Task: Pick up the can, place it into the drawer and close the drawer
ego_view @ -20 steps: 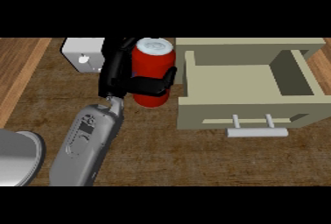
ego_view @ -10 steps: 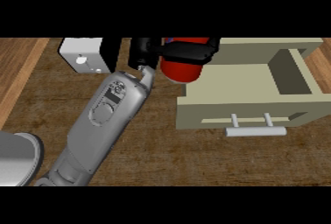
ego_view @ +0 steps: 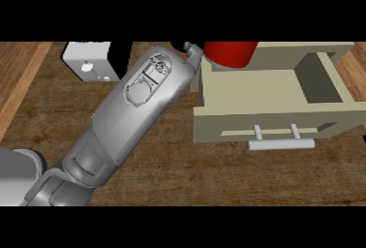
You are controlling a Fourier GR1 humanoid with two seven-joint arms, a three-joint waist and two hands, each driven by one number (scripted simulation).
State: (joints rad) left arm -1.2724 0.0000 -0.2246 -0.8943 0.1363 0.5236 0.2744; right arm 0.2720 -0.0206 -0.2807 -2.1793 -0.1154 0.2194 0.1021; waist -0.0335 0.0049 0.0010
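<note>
Carrying: seen from the head view, the left hand [ego_view: 191,48] is holding the red can [ego_view: 230,54] over the back-left corner of the open drawer [ego_view: 268,87], at the view's top edge.
Fingers: mostly hidden behind the forearm and the can; they are seemingly clamped on the can.
Key relation: the can is hanging just above the drawer's cavity, its long axis running up out of view; lowering looks like the next move.
Obstacles: the drawer's left wall is sitting close beside the wrist.
Surroundings: a white box [ego_view: 91,60] is standing on the desk [ego_view: 178,169] to the left; the drawer handle [ego_view: 280,144] is facing the robot.
Right hand: not showing.
</note>
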